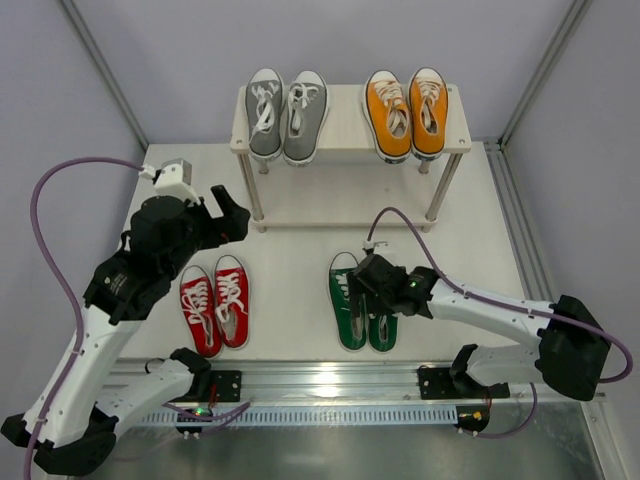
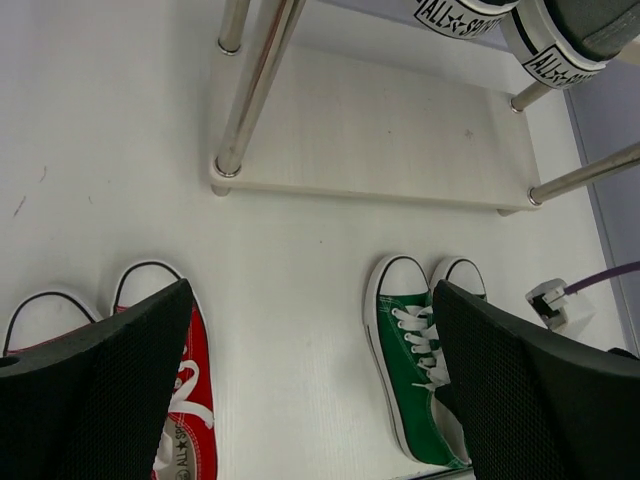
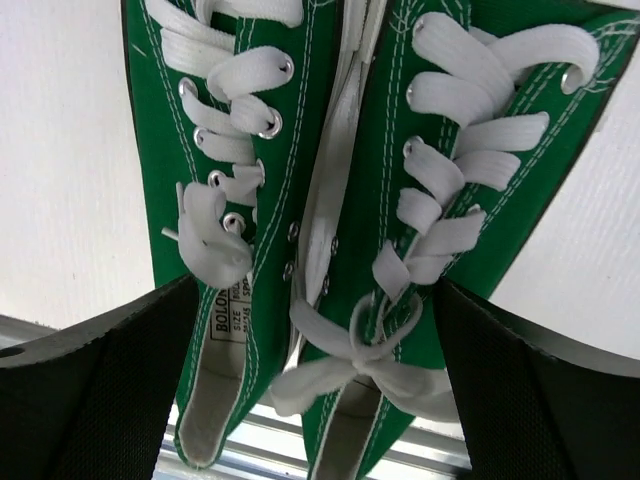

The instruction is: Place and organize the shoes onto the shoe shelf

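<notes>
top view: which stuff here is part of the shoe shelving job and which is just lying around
Part of the job: shoe shelf; grey shoes and orange shoes on its top board; red shoes and green shoes on the table.

Just there: purple cable; metal rail at the near edge.

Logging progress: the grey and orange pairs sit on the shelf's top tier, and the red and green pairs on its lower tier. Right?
No. The red pair and green pair stand on the table in front of the shelf, not on its lower tier; the top external view shows it.
</notes>
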Motion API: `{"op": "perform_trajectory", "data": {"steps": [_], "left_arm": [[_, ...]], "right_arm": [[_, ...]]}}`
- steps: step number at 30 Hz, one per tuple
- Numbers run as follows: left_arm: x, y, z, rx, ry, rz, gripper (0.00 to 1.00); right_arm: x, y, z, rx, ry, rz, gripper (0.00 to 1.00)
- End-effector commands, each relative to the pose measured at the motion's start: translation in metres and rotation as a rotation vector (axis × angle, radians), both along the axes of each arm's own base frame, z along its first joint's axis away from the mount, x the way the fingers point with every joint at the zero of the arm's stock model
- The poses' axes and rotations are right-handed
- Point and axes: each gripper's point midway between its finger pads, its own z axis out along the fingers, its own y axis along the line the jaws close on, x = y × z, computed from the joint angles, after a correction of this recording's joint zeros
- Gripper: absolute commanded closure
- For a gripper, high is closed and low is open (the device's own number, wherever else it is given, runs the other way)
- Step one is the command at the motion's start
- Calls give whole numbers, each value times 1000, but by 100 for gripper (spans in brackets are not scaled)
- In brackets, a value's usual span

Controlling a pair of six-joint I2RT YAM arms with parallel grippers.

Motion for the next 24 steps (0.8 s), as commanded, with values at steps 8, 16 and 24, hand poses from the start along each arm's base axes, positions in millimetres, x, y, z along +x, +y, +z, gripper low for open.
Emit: {"op": "perform_trajectory", "data": {"steps": [8, 16, 24], "left_arm": [[-17, 14, -1, 23, 0, 8, 0], [-23, 17, -10, 40, 19, 3, 0], [-25, 17, -12, 35, 24, 0, 0]], "right_arm": [[21, 13, -32, -41, 31, -209, 7], [6, 22, -58, -34, 117, -158, 96], [4, 3, -14, 1, 3, -128, 96]]}}
